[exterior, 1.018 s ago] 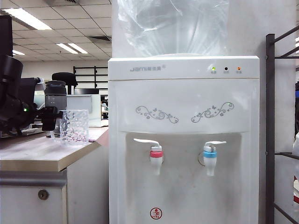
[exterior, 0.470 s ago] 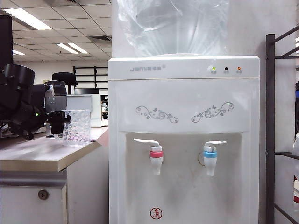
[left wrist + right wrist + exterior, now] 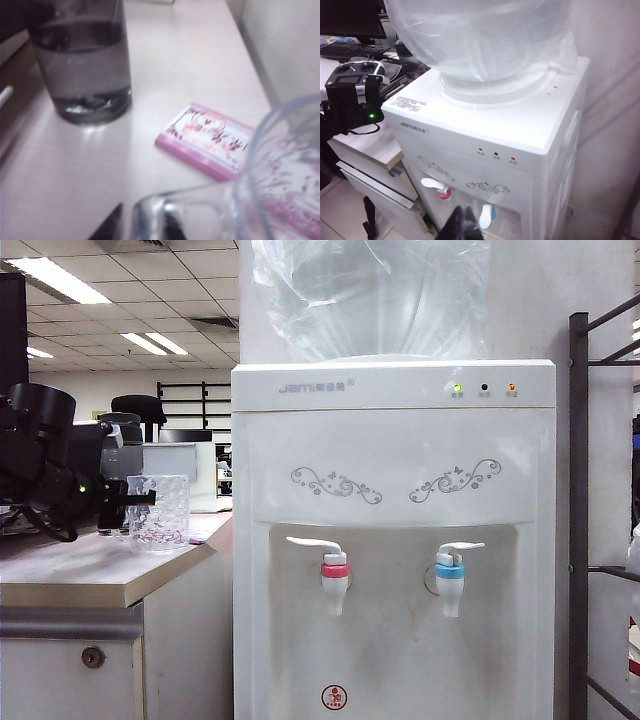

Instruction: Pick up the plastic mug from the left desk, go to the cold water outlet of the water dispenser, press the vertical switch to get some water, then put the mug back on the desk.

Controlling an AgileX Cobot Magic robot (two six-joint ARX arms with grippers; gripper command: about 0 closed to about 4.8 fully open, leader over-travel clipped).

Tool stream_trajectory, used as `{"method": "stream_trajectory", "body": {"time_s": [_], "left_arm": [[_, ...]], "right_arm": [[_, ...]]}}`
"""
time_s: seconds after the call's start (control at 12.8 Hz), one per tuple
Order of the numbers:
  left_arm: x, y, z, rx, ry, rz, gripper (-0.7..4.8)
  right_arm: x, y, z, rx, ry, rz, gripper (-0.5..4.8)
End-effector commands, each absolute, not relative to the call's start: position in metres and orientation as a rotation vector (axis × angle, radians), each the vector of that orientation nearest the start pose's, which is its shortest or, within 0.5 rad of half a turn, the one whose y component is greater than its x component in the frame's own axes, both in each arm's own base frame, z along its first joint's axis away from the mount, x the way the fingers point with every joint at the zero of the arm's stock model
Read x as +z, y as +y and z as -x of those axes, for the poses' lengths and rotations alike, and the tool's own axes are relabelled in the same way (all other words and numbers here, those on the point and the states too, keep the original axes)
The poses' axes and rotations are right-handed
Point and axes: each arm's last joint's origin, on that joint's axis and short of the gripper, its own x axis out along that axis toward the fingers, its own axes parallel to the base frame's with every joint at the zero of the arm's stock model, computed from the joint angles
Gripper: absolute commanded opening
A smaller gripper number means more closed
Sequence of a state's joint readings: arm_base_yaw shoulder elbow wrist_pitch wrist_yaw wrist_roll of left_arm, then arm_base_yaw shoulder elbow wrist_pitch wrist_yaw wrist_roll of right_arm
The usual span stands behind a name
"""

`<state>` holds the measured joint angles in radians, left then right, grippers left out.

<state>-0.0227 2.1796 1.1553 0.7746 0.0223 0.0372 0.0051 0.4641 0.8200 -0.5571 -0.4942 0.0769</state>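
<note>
Against the wall stands one water dispenser [image 3: 395, 540], tall and white, with a single clear bottle [image 3: 370, 295] upturned on its top, three small indicator lights in a row, and two taps in the recess below: one red-collared tap [image 3: 334, 582] on the left as I face it and one cold water outlet [image 3: 449, 580] with a blue collar on the right, its slim white vertical switch [image 3: 462, 547] curving out above it. To the dispenser's left sits the left desk [image 3: 70, 575], beige-topped, with one small round lock on its cabinet front. Among the things on that desk are one smoky-grey bottle [image 3: 82, 60] with water in it, one pink-edged packet [image 3: 207, 140] lying flat, and one plastic mug [image 3: 159, 512], clear and rippled, standing upright near the desk's corner in front of the bottle. One black arm reaches in from the left, and its left gripper [image 3: 128, 498] is at the mug's handle side; the left wrist view shows the handle close up beside dark fingertips [image 3: 111, 227], but whether the jaws have clamped it I cannot tell. At the lower edge of the right wrist view only a dark tip of the right gripper [image 3: 462, 225] shows, high above the dispenser, its jaws shut on nothing
</note>
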Motion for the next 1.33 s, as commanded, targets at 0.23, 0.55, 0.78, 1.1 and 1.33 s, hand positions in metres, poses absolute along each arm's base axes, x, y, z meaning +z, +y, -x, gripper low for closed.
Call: {"method": "stream_trajectory", "body": {"time_s": [0.23, 0.55, 0.78, 1.1, 1.33], "left_arm": [[0.124, -0.012, -0.445, -0.078, 0.206, -0.042, -0.07], [0.124, -0.012, -0.445, -0.077, 0.205, -0.042, -0.07], [0.137, -0.012, -0.443, -0.073, 0.188, -0.005, -0.07], [0.203, -0.001, -0.381, -0.044, 0.142, 0.039, -0.07], [0.271, -0.010, -0.283, -0.098, 0.181, 0.070, -0.07]], "right_arm": [[0.347, 0.014, -0.083, 0.498, 0.201, -0.119, -0.06], [0.347, 0.014, -0.083, 0.498, 0.201, -0.119, -0.06], [0.347, 0.014, -0.083, 0.494, 0.200, -0.118, -0.06], [0.352, 0.014, -0.084, 0.489, 0.154, -0.106, -0.06], [0.352, 0.014, -0.084, 0.486, 0.151, -0.109, -0.06]]}}
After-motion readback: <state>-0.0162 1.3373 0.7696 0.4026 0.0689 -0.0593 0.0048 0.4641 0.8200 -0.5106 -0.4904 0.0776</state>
